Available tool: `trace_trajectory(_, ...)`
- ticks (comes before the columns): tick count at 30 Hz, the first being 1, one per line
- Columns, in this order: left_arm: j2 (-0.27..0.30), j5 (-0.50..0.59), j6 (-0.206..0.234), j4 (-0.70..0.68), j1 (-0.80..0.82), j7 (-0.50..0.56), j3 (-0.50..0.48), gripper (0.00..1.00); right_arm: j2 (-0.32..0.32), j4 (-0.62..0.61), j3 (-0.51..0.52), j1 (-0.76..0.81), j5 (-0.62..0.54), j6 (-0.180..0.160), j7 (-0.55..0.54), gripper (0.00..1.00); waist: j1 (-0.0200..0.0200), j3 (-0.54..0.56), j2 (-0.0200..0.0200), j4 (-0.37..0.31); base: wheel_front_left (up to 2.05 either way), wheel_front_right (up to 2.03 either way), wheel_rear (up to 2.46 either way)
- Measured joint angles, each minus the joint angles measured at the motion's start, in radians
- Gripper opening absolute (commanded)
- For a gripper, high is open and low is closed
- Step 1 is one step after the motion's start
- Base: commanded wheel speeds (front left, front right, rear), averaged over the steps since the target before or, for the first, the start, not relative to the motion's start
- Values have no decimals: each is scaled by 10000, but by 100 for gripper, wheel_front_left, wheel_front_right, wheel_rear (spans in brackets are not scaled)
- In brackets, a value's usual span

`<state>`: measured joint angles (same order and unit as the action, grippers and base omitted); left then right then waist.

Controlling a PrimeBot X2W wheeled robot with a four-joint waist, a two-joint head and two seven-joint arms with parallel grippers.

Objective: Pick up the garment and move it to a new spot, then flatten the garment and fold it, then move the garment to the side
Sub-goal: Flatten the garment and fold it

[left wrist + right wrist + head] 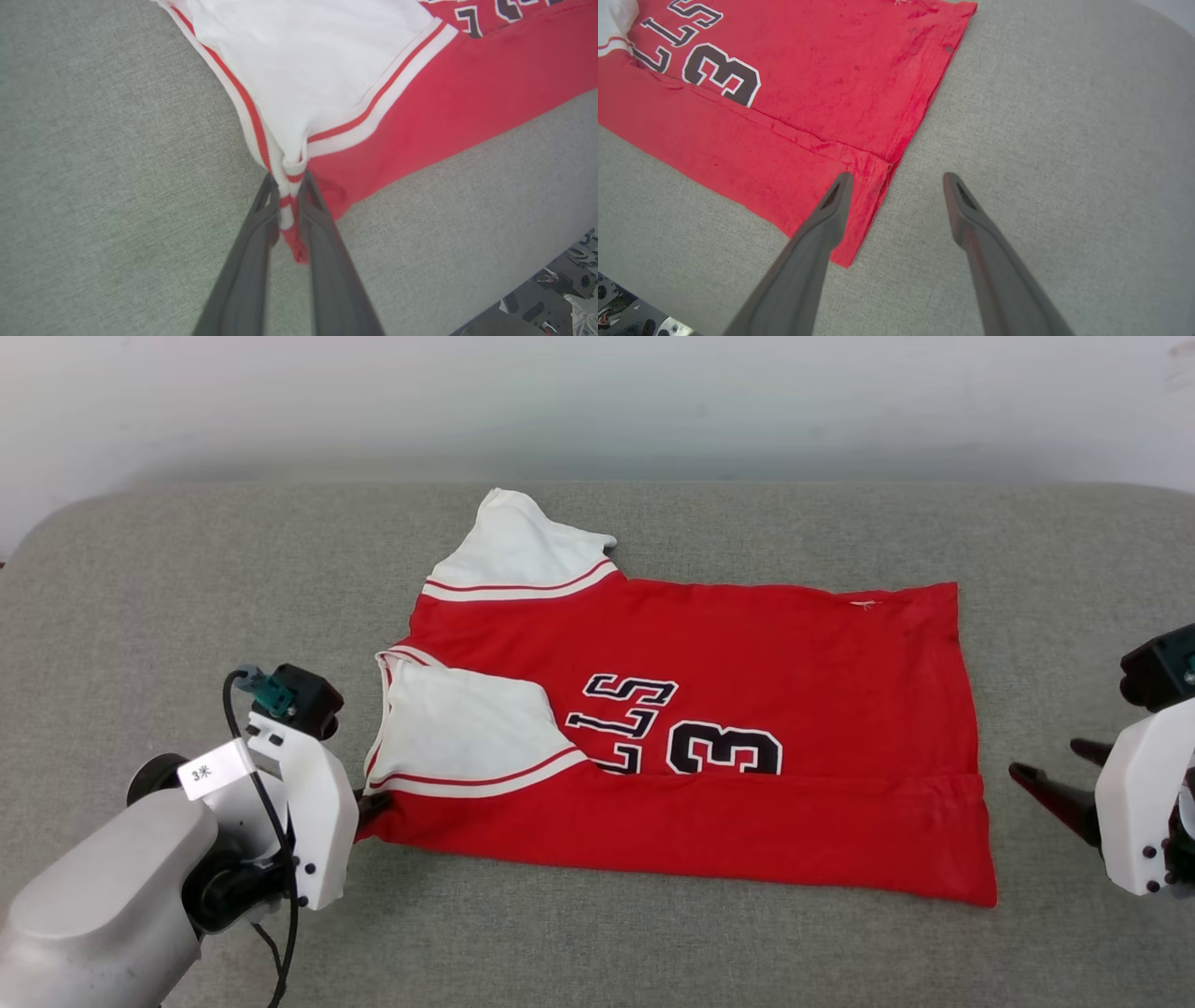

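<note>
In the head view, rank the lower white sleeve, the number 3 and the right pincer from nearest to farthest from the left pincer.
1. Lower white sleeve, right beside the left pincer.
2. Number 3, mid-garment.
3. Right pincer, beyond the hem, far right.

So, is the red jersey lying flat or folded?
Partly folded. The jersey has its near edge turned over the front, hiding the lower lettering, and one white sleeve lies folded inward.

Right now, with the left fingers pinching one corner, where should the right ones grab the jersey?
The near hem corner of the jersey, from its right side: it lies flat, folded double, and the open right fingers flank that edge.
</note>
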<state>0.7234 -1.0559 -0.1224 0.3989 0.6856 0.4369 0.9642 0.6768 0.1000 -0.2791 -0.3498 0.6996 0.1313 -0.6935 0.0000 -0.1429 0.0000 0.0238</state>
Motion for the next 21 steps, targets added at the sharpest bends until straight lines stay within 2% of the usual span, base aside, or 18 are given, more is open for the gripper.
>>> trace_trajectory(7, -4, 167, 174, -506, 57, -50, 25, 0, -198, 458, -372, 159, 115, 0, -997, 100, 0, -283, 0, 150, 0, 0, 0)
trace_trajectory(15, -8, 324, 270, -742, 244, -109, 19, 0, -966, 1630, -807, 264, -61, -2, -746, 100, 1, -720, 0, 322, 0, 0, 0)
trace_trajectory(21, -73, 397, 278, -731, 331, -198, 50, 0, -1076, 2291, -1338, 164, -140, -27, -399, 100, 0, -920, -1, 406, 0, 0, 0)
